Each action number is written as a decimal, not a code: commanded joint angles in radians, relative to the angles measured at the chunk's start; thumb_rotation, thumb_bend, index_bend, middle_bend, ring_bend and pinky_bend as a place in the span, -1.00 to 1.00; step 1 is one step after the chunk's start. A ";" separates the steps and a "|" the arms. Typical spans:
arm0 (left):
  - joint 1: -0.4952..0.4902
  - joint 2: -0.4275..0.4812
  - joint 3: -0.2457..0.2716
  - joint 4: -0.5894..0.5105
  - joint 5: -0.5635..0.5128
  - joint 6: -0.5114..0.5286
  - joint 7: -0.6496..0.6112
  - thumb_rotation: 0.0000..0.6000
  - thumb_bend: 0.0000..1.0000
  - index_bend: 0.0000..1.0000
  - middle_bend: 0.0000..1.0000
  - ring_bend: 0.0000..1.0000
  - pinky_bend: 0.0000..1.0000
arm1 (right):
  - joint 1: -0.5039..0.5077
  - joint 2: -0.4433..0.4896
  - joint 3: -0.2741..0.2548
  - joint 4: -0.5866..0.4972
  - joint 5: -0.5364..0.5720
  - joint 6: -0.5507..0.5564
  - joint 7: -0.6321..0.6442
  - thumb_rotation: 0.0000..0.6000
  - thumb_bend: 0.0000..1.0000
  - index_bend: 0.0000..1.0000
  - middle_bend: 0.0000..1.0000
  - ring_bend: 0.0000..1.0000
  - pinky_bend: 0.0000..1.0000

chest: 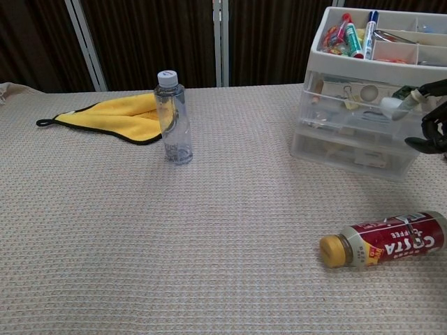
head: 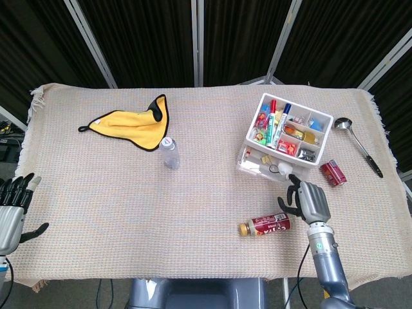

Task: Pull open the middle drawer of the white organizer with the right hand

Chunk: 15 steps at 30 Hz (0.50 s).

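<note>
Dark curtain panels back a table covered by a woven beige cloth (head: pixel 193 193), and from the head view the white organizer (head: pixel 285 138) sits at the far right of it, with a red can (head: pixel 333 172) and a ladle (head: pixel 358 143) just beyond. On its near side 1 drawer (head: pixel 261 164) juts out past the tray of pens on top. The right hand (head: pixel 308 201) hangs just in front of that drawer, fingers curled loosely inward, holding nothing as far as I can tell; a coffee bottle (head: pixel 267 224) lies beside it. The left hand (head: pixel 13 209) rests at the table's left edge, fingers spread and empty. A yellow cloth (head: pixel 134 123) and a water bottle (head: pixel 170 153) sit well apart from the work. From the chest view, the organizer (chest: pixel 363 105) shows its clear drawers stacked, and the upper and middle fronts look shifted forward, though which drawer is truly out is hard to tell. The right hand (chest: pixel 431 117) appears at the frame edge, level with the middle drawer, close to its front yet apparently not gripping it. The pull looks partly done at best.
</note>
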<state>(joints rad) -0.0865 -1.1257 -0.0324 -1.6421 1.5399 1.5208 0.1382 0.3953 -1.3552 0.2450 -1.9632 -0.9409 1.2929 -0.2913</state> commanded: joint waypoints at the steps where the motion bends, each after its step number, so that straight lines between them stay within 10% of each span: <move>1: 0.000 0.000 0.000 0.000 0.001 0.000 0.000 1.00 -0.74 -1.00 -1.00 -1.00 -1.00 | -0.002 0.001 -0.003 -0.005 -0.006 0.005 0.002 1.00 -0.40 -0.10 0.38 0.51 0.26; 15: 0.002 0.002 0.001 -0.003 0.006 0.005 -0.001 1.00 -0.74 -1.00 -1.00 -1.00 -1.00 | -0.035 0.008 -0.054 -0.049 -0.108 0.045 0.019 1.00 -0.40 -0.07 0.38 0.51 0.26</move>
<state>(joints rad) -0.0849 -1.1242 -0.0313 -1.6454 1.5459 1.5255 0.1371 0.3616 -1.3472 0.1941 -2.0104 -1.0452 1.3362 -0.2716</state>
